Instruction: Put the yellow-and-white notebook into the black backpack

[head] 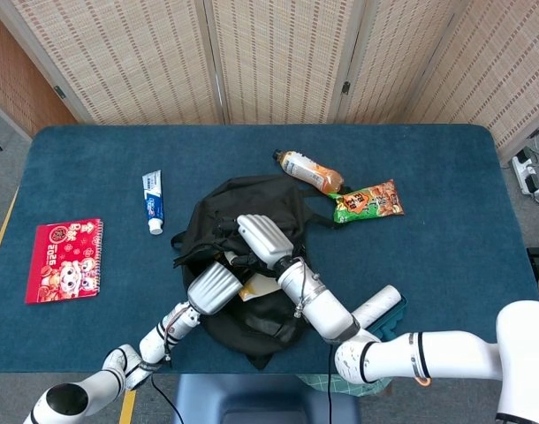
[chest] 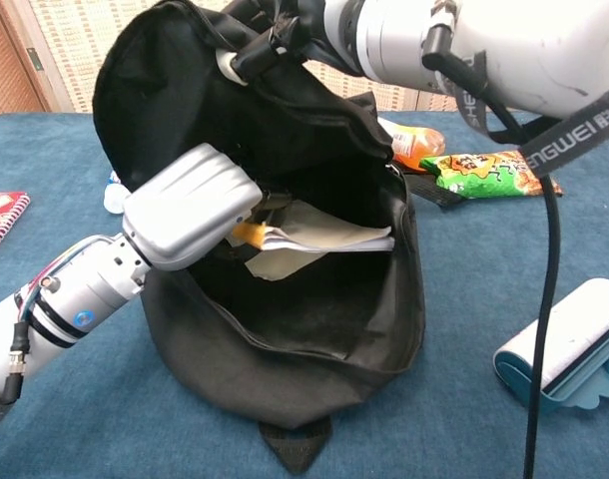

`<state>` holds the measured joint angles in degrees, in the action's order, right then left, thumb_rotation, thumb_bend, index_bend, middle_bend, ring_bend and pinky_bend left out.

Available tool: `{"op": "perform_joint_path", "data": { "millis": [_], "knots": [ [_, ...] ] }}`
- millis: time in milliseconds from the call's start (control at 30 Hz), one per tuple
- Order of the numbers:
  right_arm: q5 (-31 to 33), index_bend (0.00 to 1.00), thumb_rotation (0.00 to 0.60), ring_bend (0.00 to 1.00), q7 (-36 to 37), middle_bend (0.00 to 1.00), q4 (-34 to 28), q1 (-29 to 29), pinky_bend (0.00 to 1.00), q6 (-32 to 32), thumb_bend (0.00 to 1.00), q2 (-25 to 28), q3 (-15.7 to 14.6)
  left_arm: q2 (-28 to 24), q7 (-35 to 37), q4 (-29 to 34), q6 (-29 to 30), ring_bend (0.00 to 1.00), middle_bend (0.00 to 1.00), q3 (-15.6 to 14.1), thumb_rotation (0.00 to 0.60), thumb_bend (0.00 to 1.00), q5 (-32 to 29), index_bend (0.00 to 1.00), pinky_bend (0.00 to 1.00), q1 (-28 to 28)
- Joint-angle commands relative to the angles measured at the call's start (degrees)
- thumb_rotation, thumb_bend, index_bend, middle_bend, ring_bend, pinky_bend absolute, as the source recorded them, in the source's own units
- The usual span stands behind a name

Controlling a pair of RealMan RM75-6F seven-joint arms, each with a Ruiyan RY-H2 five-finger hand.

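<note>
Woven cane screens stand behind a table (head: 446,230) covered in dark blue cloth. At its middle the left hand (chest: 190,205) reaches into the mouth of the black backpack (chest: 304,369), its fingers hidden inside the opening but clearly gripping the yellow-and-white notebook (chest: 314,232). That notebook lies nearly flat inside the upper part of the bag: an orange-yellow corner shows beside the hand, pale pages fan out toward the bag's right wall, and one loose cream sheet droops below them. In the head view only a small pale and yellow patch of it (head: 256,286) shows between the two hands. The right hand (head: 262,238) is above, closed on the backpack's top edge and holding it up so that the mouth gapes wide; the dark interior below the notebook is visible. Further out lie a bottle of orange drink (head: 309,170) and a green-and-orange snack packet (head: 368,201) behind the bag, a toothpaste tube (head: 153,201) to the left, a red notebook (head: 64,260) near the left edge, and a lint roller (chest: 569,347) at the near right
</note>
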<state>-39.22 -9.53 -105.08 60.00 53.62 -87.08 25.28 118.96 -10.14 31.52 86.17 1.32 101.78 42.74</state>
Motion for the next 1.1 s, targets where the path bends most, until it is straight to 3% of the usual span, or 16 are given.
{"op": "perform_joint_path", "data": {
  "millis": [33, 467, 700, 833, 933, 1000, 1100],
  "knots": [
    [0.1, 0.68, 0.600, 0.38, 0.3, 0.37, -0.4, 0.0, 0.35, -0.3, 0.72, 0.3, -0.3, -1.7, -3.3, 2.1, -3.4, 0.53, 0.62, 0.2, 0.600, 0.47, -1.8, 0.69, 0.37, -0.3],
    [0.1, 0.68, 0.600, 0.38, 1.4, 0.37, -2.6, 0.2, 0.35, -0.6, 0.72, 1.1, -1.5, -2.5, -9.3, 4.6, -13.3, 0.53, 0.62, 4.9, 0.600, 0.47, -9.0, 0.69, 0.36, 2.2],
    [0.1, 0.68, 0.600, 0.38, 1.3, 0.37, -1.4, 0.6, 0.35, 0.1, 0.72, 0.5, -2.0, -3.0, -18.4, 6.9, -19.0, 0.53, 0.61, 6.5, 0.600, 0.43, -13.0, 0.66, 0.37, 2.7],
    [0.4, 0.68, 0.600, 0.38, 1.0, 0.37, -0.2, 1.0, 0.34, 0.5, 0.72, 0.0, -2.1, -4.5, -24.0, 12.7, -19.8, 0.48, 0.50, 7.1, 0.600, 0.29, -15.4, 0.51, 0.37, 1.3],
    [0.8, 0.68, 0.600, 0.38, 1.2, 0.37, 0.5, 1.2, 0.35, 0.5, 0.72, -0.2, -2.0, -6.1, -27.9, 18.0, -19.0, 0.32, 0.31, 7.1, 0.600, 0.12, -16.4, 0.31, 0.33, -0.2],
    [1.0, 0.68, 0.600, 0.38, 1.3, 0.37, 1.0, 1.2, 0.35, 0.5, 0.72, -0.3, -1.9, -7.3, -30.2, 21.8, -18.3, 0.25, 0.24, 7.1, 0.600, 0.04, -16.9, 0.21, 0.30, -1.1],
    [1.2, 0.68, 0.600, 0.39, 1.5, 0.37, 1.4, 1.2, 0.34, 0.5, 0.72, -0.3, -1.9, -8.7, -31.6, 26.0, -17.3, 0.21, 0.20, 7.1, 0.600, 0.01, -17.5, 0.13, 0.22, -2.1]
  ]
}}
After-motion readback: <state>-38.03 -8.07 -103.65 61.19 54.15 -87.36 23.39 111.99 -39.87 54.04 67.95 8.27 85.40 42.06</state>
